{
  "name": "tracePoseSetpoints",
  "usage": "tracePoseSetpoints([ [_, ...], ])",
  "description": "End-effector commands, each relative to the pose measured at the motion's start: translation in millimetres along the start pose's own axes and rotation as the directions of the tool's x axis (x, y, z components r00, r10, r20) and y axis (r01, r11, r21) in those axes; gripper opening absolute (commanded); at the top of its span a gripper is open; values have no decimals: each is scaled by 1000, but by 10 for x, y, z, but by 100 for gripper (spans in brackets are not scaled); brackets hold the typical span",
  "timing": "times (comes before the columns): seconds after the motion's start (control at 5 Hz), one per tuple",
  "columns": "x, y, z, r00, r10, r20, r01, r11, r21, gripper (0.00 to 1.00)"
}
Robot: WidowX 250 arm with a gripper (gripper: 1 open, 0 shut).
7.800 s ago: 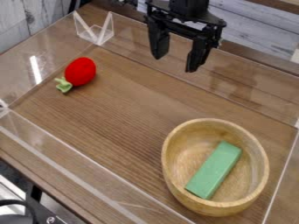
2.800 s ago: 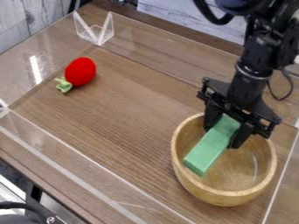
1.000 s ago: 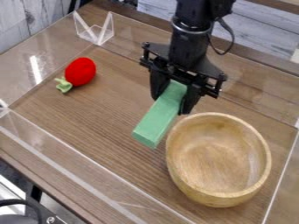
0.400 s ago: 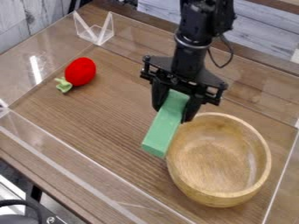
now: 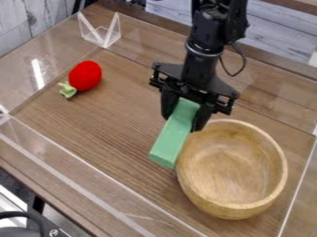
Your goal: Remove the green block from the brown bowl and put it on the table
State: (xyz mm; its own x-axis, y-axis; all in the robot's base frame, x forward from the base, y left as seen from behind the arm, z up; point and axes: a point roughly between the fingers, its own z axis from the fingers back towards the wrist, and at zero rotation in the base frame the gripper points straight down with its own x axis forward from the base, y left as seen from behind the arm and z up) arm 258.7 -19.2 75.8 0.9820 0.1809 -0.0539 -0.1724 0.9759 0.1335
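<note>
Since the earliest frame the green block (image 5: 175, 142) has been lifted out of the brown bowl (image 5: 235, 170) and is now held tilted, clamped by the fingers (image 5: 170, 100), its lower end just left of the bowl's rim, near the table (image 5: 87, 130). Open wood lies left, bounded by low clear walls (image 5: 50, 176). Counted: one block, one bowl, one red toy (image 5: 82, 75).

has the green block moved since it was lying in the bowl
Yes. The block is out of the bowl, held in the tool over the table left of the bowl's rim.
</note>
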Motion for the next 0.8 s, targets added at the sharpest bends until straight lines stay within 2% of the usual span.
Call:
tracePoseSetpoints([
  [0.0, 116, 77, 236, 998, -11, 60, 12, 1000, -11, 0],
  [0.2, 143, 224, 198, 998, -17, 63, 18, 1000, -15, 0],
  [0.4, 162, 543, 140, 998, 7, 70, -5, 1000, -24, 0],
  [0.6, 56, 774, 53, 997, 5, 72, -3, 1000, -30, 0],
])
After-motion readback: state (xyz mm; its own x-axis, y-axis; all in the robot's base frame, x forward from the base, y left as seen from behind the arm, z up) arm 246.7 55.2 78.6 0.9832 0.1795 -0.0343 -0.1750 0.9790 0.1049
